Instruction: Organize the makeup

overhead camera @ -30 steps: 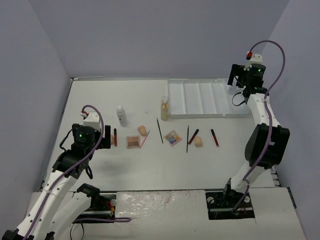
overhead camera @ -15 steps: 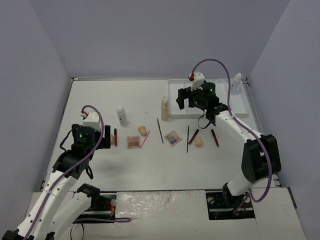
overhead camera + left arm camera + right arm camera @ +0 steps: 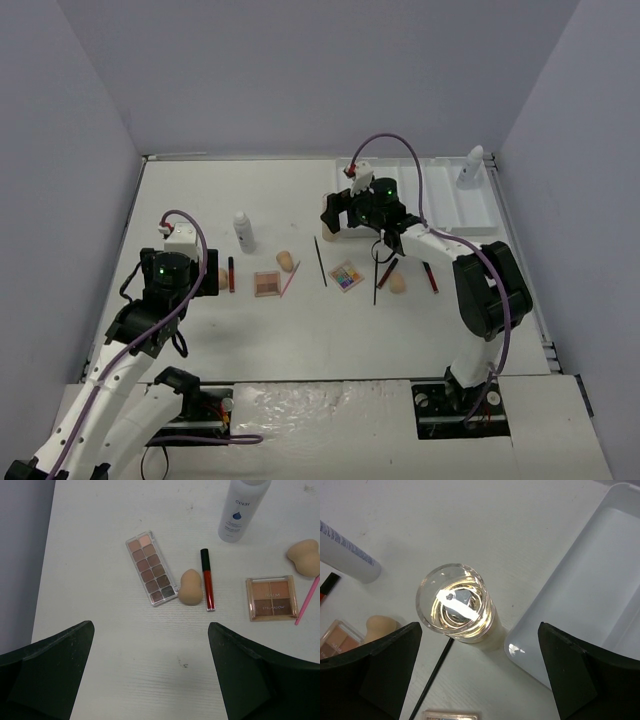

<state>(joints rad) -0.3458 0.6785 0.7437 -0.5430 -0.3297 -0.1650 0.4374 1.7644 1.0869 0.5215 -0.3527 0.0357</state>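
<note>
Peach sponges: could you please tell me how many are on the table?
3: one sponge beside the red lip tube, another by the pink pencil, the third right of the colourful palette. More may be hidden.

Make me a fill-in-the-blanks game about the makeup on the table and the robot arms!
1. The right fingers are ____ on either side of the amber bottle.
2. A peach sponge lies between the long palette and the ____ lip tube.
3. The one bottle standing in the tray is ____ in colour.

Missing words: open; red; white.
</note>
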